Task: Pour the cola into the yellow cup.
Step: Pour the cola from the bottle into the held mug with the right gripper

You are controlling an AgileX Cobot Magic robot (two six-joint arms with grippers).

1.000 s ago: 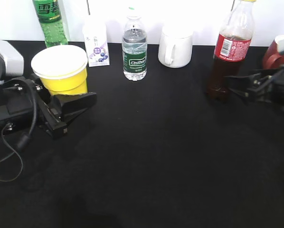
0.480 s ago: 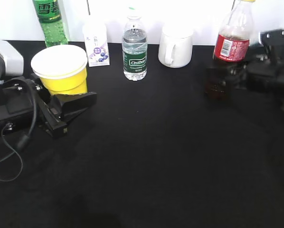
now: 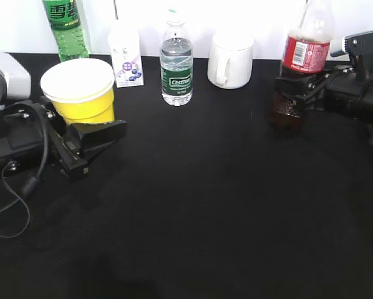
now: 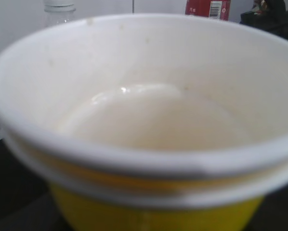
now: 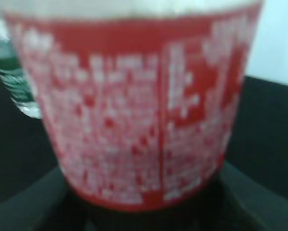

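The cola bottle (image 3: 305,53), with a red label and dark drink, stands at the back right; its cap is cut off by the top edge. My right gripper (image 3: 292,88) is shut on it just below the label. The label fills the right wrist view (image 5: 134,96), with both fingers hugging the bottle. The yellow cup (image 3: 80,93), with a white rim and an empty white inside, sits at the left between the fingers of my left gripper (image 3: 90,128), which is shut on it. The cup fills the left wrist view (image 4: 144,120).
Along the back edge stand a green soda bottle (image 3: 65,28), a small white carton (image 3: 127,57), a small water bottle (image 3: 176,65) and a white mug (image 3: 231,59). The black table (image 3: 205,205) stretches between the two arms.
My right gripper has moved in from beside the cola bottle to its middle and closed round it. The bottle's label sits a little higher. The left arm and cup have not moved.
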